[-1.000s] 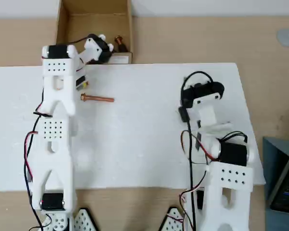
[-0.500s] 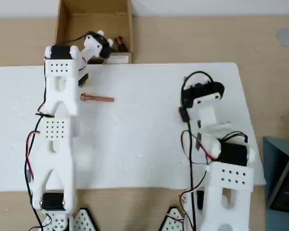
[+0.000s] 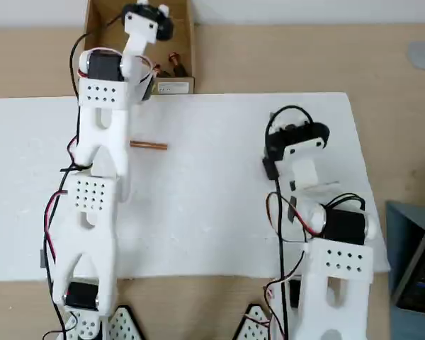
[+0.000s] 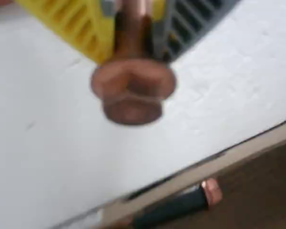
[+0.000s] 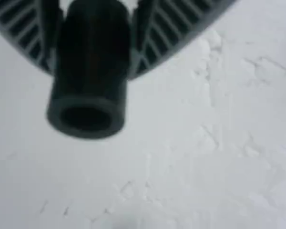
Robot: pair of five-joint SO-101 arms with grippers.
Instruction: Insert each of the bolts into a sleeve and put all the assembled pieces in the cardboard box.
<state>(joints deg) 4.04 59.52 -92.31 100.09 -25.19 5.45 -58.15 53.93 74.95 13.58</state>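
Note:
My left gripper (image 3: 147,18) hangs over the foam's back edge, just at the front wall of the cardboard box (image 3: 91,35), shut on a copper bolt (image 4: 132,90) whose hex head points at the wrist camera, between one yellow and one grey finger. Lower in that view an assembled piece (image 4: 178,207), a black sleeve with a copper head, lies in the box; two such pieces (image 3: 174,64) rest near its front wall. A loose copper bolt (image 3: 149,146) lies on the white foam beside the left arm. My right gripper (image 3: 294,131) is shut on a black sleeve (image 5: 88,95), held just above the foam with its open end showing.
The white foam mat (image 3: 212,212) covers the middle of the wooden table. A dark laptop (image 3: 418,269) stands at the right edge, and a grey disc (image 3: 423,54) lies at the back right. Both arm bases stand at the near edge.
The left arm has stretched forward, carrying its gripper from over the foam near the loose bolt to the box's front wall. The right arm has not moved.

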